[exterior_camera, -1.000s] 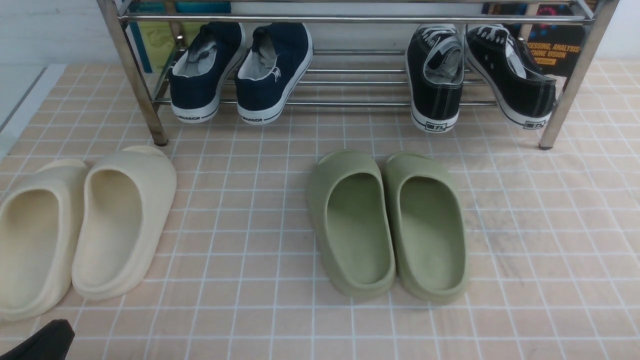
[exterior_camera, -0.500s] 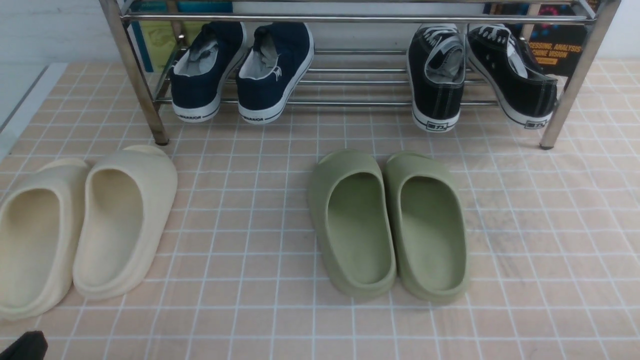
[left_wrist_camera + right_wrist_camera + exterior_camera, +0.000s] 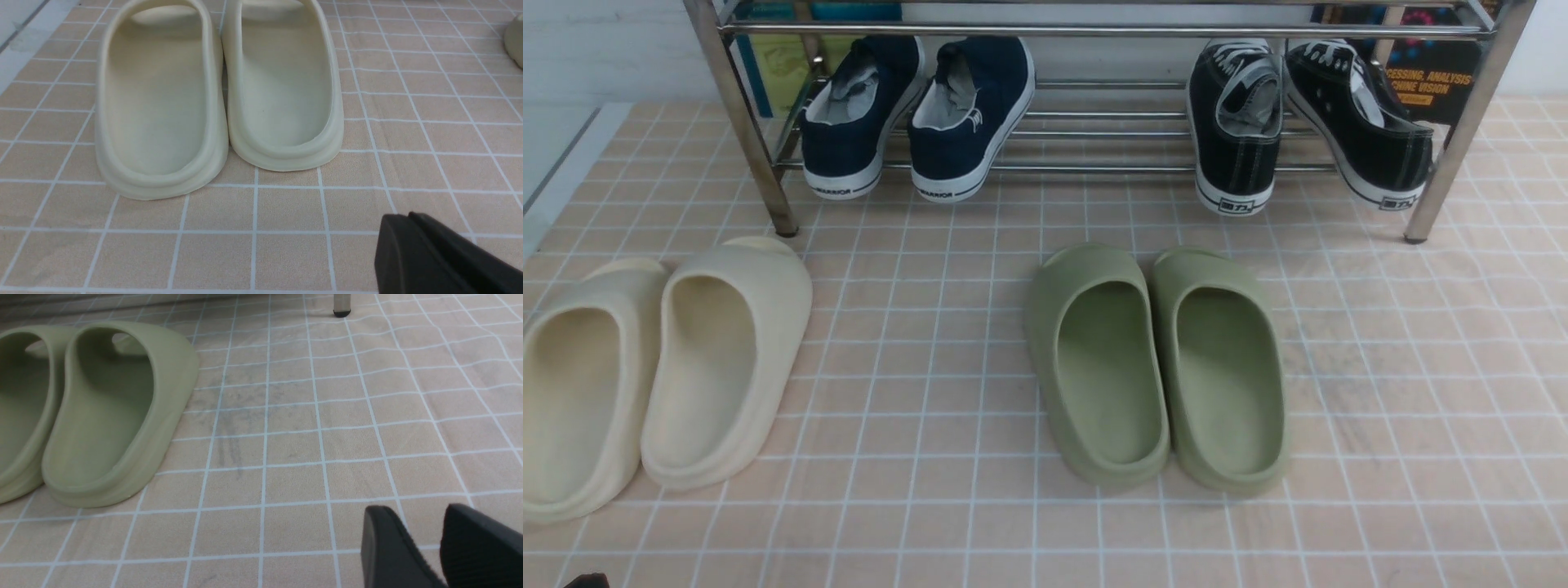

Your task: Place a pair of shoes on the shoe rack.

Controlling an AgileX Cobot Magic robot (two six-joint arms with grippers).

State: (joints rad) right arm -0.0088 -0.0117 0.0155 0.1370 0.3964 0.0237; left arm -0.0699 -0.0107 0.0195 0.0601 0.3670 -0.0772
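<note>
The pair of shoes, two navy slip-ons with white soles, rests on the lower bars of the chrome shoe rack [image 3: 1094, 31] at its left end, heels toward me: one shoe [image 3: 854, 122] and its mate [image 3: 968, 122] side by side. My left gripper [image 3: 404, 215] hovers shut and empty over the tiled floor, just in front of the cream slides [image 3: 282, 90]. My right gripper [image 3: 414, 508] stands open with only bare floor between its fingers, to the right of the olive slides [image 3: 110, 412]. Both grippers are far from the rack.
Black lace-up sneakers [image 3: 1233, 122] sit on the rack's right end. Cream slides [image 3: 719, 359] lie front left and olive slides [image 3: 1160, 367] lie in the middle of the floor. A rack leg [image 3: 341, 304] stands beyond the right gripper.
The dark tip of my left gripper has drawn back toward the bottom left corner of the front view and is almost out of it. The shoes have not moved.
</note>
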